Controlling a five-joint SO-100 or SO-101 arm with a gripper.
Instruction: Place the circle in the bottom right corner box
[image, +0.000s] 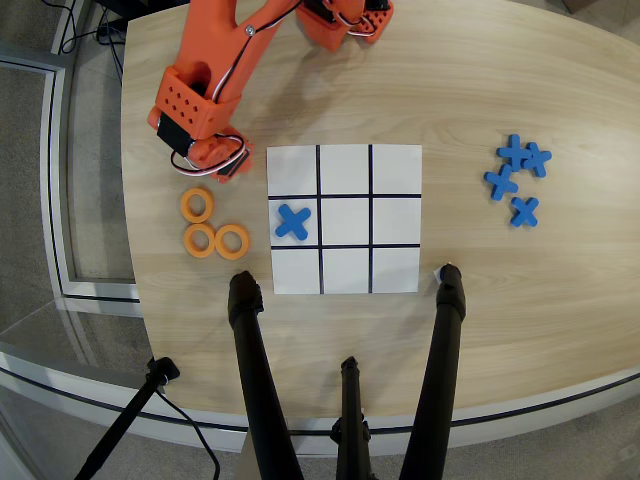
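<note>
Three orange circles lie on the table left of the grid in the overhead view: one (198, 204) above a pair (200, 240) (232, 240). The white paper grid (345, 160) has its bottom right corner box (395, 270) bare. My orange gripper (213, 167) hangs just above the top ring and up-left of the grid. Its wrist block covers the fingers, so their state is hidden. No ring shows in it.
One blue cross (292, 221) lies in the grid's left middle cell. Several more blue crosses (515, 175) sit in a cluster at the right of the table. Black stand legs (250, 350) (445, 330) rise over the table's near edge below the grid.
</note>
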